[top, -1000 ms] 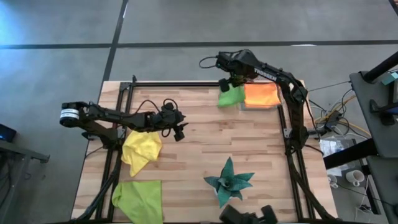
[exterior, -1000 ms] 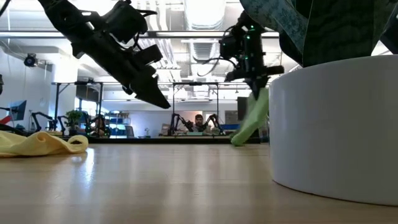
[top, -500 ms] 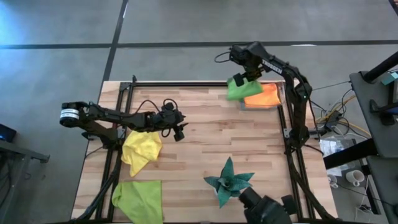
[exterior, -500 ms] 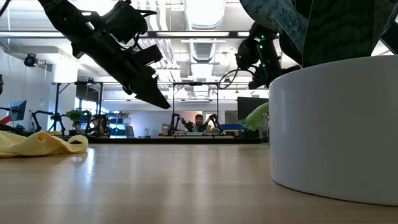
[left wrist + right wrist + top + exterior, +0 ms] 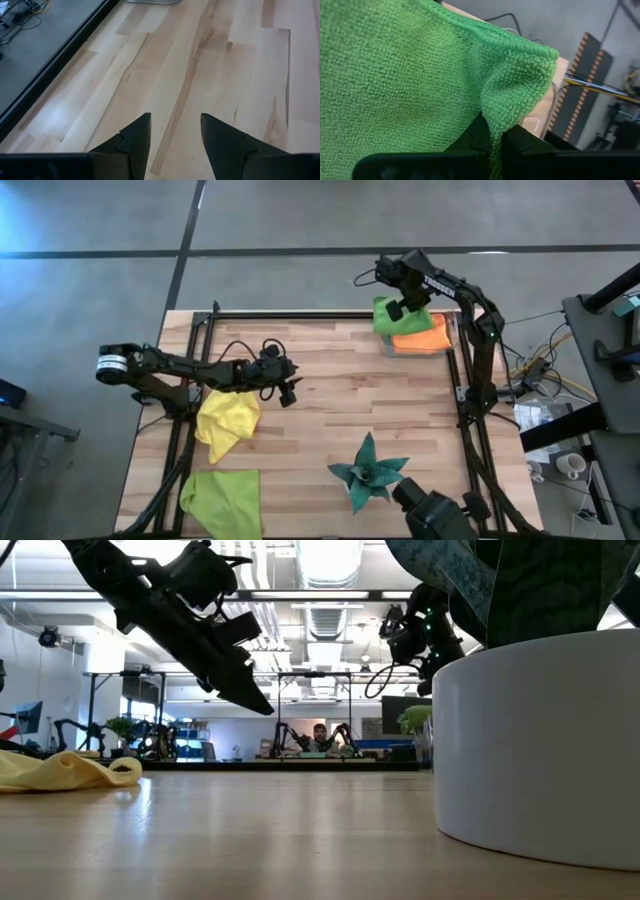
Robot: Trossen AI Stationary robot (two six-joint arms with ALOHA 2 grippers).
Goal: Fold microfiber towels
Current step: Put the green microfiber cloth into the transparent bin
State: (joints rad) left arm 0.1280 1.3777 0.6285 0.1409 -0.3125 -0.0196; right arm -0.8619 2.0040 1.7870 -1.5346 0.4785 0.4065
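Wooden slatted table [image 5: 330,390] seen from above, framed by a dark metal rail. At the upper right of the high view, right gripper [image 5: 397,311] pinched shut on a fold of a lime green microfibre towel [image 5: 390,315], held over the far right corner and partly overlapping a flat orange microfibre towel [image 5: 425,335] lying there. In the right wrist view, same green cloth [image 5: 410,85] filling most of the frame, a pleat of it clamped between the two dark fingers [image 5: 475,137] with no gap showing. In the low view, right gripper [image 5: 420,630] high at upper right of centre, a scrap of green [image 5: 415,720] hanging just beside the big white rounded object [image 5: 540,740] that fills the right side.

Left gripper [image 5: 290,392] at left of centre in the high view, hovering above bare wood, fingers [image 5: 135,137] parted about halfway with nothing between them; table planks, the dark rail and some grey floor visible past them in the left wrist view. Crumpled yellow microfibre towel [image 5: 228,420] just beside and below that arm, also lying at far left of the low view [image 5: 65,770]. Second lime green microfibre towel [image 5: 222,500] spread flat at the lower left corner of the high view. Dark teal spiky star-shaped object [image 5: 368,470] at lower centre, well apart from every towel.
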